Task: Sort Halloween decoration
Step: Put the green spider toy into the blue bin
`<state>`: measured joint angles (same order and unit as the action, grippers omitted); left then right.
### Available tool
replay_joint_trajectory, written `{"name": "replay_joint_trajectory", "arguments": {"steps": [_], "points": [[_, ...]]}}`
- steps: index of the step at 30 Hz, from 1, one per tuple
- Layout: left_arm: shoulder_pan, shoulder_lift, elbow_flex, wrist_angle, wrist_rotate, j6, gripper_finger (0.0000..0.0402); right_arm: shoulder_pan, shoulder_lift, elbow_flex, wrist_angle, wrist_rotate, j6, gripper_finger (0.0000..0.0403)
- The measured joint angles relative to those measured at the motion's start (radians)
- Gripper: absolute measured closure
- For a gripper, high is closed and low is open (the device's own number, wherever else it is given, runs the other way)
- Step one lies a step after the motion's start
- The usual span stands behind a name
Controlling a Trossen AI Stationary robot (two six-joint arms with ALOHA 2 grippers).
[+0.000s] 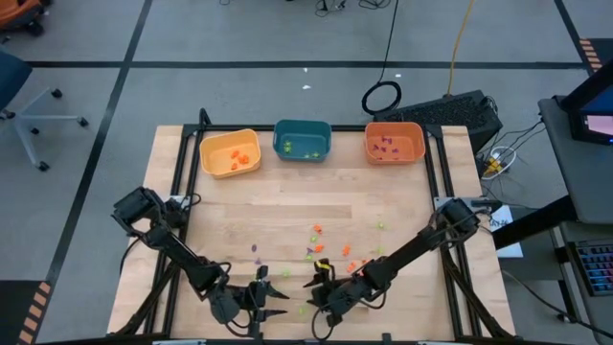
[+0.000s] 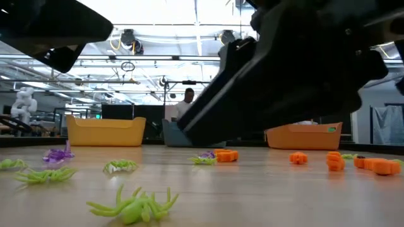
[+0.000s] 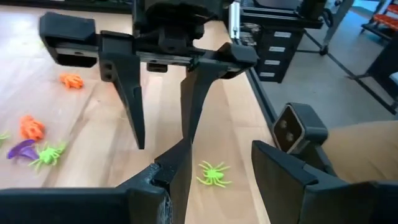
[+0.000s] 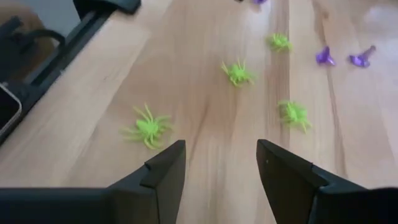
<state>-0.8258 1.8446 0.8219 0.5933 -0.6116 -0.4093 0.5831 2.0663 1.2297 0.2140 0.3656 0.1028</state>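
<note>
Left arm sits low at the near edge of my table (image 1: 287,206), its gripper (image 1: 273,305) pointing toward the middle. From the left wrist view its fingers (image 3: 180,180) are spread apart with nothing between them; a light-green spider (image 3: 213,173) lies on the wood in the gap just ahead.

Facing it, close by, I see the right gripper (image 1: 319,287), also down near the table's front edge. Its two fingers (image 4: 163,169) stand parted and empty, wood showing between them. Past them lie several green spiders (image 4: 147,128), and farther off two purple trinkets (image 4: 324,57).

The Halloween decoration (image 1: 317,230) is mostly loose, scattered across the front half of the table between and beyond both grippers: orange pieces (image 2: 334,161) to the right of centre, green and purple ones more to the left and middle. Low view shows a big green spider (image 2: 134,205) nearest the camera.

Along the far edge, left to right: yellow bin (image 1: 230,153) holding orange pieces, teal bin (image 1: 302,140) with a few green ones, orange bin (image 1: 395,143) with purple ones.

A person (image 2: 185,103) shows in the room behind.
</note>
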Motion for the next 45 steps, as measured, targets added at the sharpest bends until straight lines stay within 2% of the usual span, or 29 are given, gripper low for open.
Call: {"name": "replay_joint_trajectory", "arguments": {"steps": [7,11,16,28,35,40,45], "points": [[0.016,0.000,0.000,-0.008,-0.003,0.005,0.0236,0.030,-0.016,0.000,0.028,-0.109,0.022,0.0220],[0.015,0.000,0.000,-0.008,-0.005,0.003,0.0236,0.047,0.016,0.000,0.096,-0.108,0.051,0.0220],[0.015,0.000,0.000,-0.005,-0.057,-0.002,0.0236,0.048,0.070,0.000,0.198,-0.109,0.065,0.0220],[0.014,-0.001,0.000,-0.008,-0.074,-0.004,0.0236,0.033,0.079,0.000,0.200,-0.110,0.012,0.0220],[0.014,-0.001,0.000,-0.010,-0.074,-0.004,0.0236,0.005,0.125,0.000,0.247,-0.188,0.021,0.0220],[0.014,-0.001,0.000,-0.013,-0.074,-0.003,0.0236,0.000,0.141,0.000,0.256,-0.189,0.041,0.0221],[0.014,-0.001,0.000,-0.014,-0.074,-0.003,0.0236,-0.001,0.141,0.000,0.258,-0.189,0.042,0.0253]]}}
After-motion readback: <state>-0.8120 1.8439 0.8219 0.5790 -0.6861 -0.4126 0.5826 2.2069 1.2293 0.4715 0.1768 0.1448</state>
